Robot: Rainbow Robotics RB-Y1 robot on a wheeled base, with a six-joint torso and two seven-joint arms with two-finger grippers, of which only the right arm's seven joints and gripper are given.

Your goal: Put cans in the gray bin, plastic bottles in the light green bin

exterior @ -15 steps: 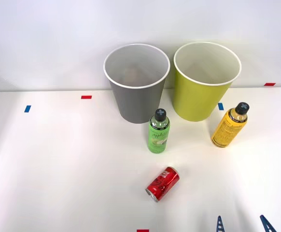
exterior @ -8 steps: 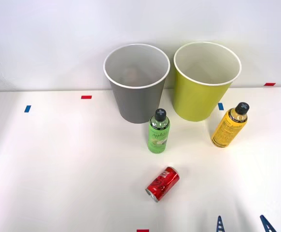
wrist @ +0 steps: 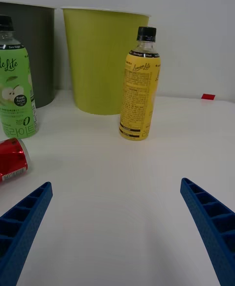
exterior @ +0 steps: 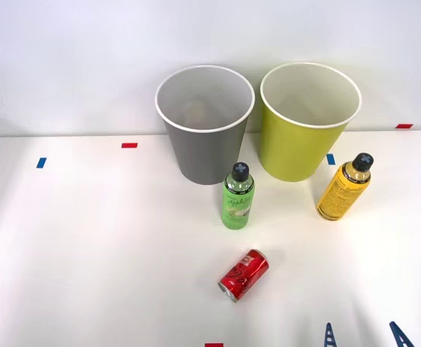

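Note:
A red can (exterior: 244, 274) (wrist: 11, 159) lies on its side on the white table, near the front. Behind it a green bottle (exterior: 237, 196) (wrist: 15, 95) with a black cap stands upright. To the right stands a yellow-orange bottle (exterior: 344, 187) (wrist: 139, 85), also upright. The gray bin (exterior: 204, 123) (wrist: 30, 51) and the light green bin (exterior: 308, 120) (wrist: 100, 58) stand side by side at the back. My right gripper (exterior: 364, 337) (wrist: 117, 232) is open at the table's front right, holding nothing, well short of the yellow-orange bottle.
Small red and blue tape marks (exterior: 129, 145) dot the white table (exterior: 87, 253). A white wall rises behind the bins. Open table surface spreads on the left and between my gripper and the bottles.

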